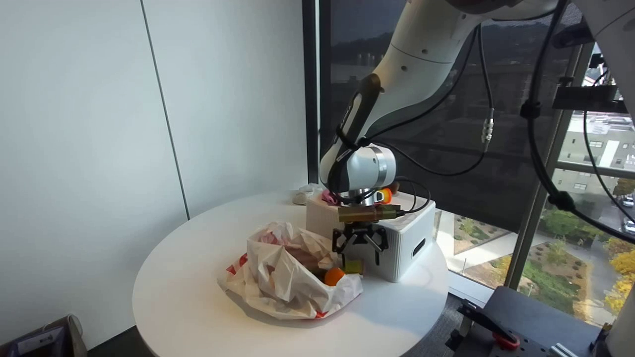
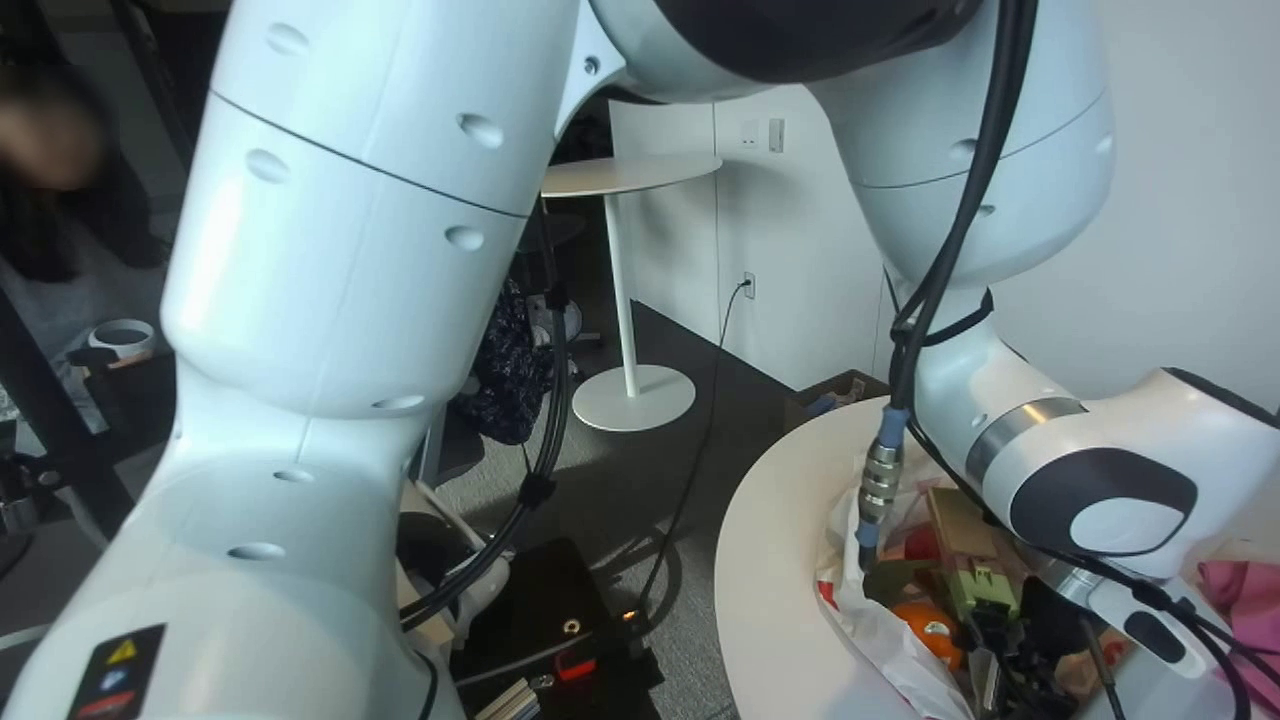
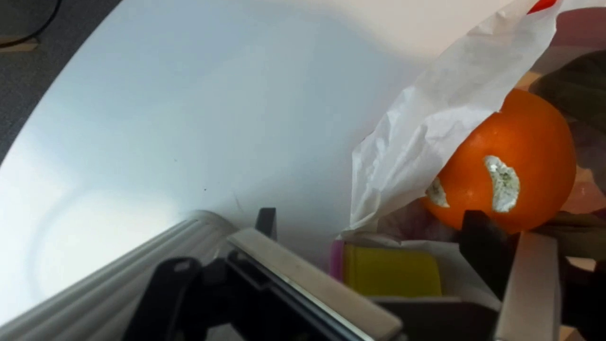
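Gaping wide, empty hand (image 1: 360,260) above small yellow box (image 3: 393,272), warning-triangle label (image 2: 116,668) on arm (image 2: 300,310).

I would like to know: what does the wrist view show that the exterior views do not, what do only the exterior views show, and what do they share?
Only the wrist view shows the pink edge of the yellow thing.

Only the exterior views show the arm, the pink cloth and the wall; all three appear in both exterior views.

Every view shows the open gripper, the bag, the orange thing and the table.
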Available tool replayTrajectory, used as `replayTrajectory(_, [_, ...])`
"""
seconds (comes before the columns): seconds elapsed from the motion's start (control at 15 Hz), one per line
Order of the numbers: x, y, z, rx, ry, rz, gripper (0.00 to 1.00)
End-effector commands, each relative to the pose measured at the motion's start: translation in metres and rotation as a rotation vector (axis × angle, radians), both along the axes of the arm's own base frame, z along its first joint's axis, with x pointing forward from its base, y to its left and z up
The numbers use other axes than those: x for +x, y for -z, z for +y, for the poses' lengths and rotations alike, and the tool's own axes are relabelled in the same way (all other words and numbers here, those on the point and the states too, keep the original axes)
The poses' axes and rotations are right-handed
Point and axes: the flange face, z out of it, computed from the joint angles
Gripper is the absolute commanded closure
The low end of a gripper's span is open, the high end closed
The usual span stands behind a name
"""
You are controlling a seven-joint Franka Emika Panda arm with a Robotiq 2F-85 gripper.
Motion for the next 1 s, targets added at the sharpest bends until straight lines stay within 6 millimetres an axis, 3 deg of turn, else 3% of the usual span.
replayTrajectory(0.0, [0.004, -0.003, 0.006, 0.002, -0.064, -0.062, 0.00])
replayTrajectory(0.2, [0.005, -0.003, 0.016, 0.017, -0.114, -0.086, 0.00])
replayTrajectory(0.93, [0.014, 0.012, 0.010, -0.004, -0.037, -0.088, 0.00])
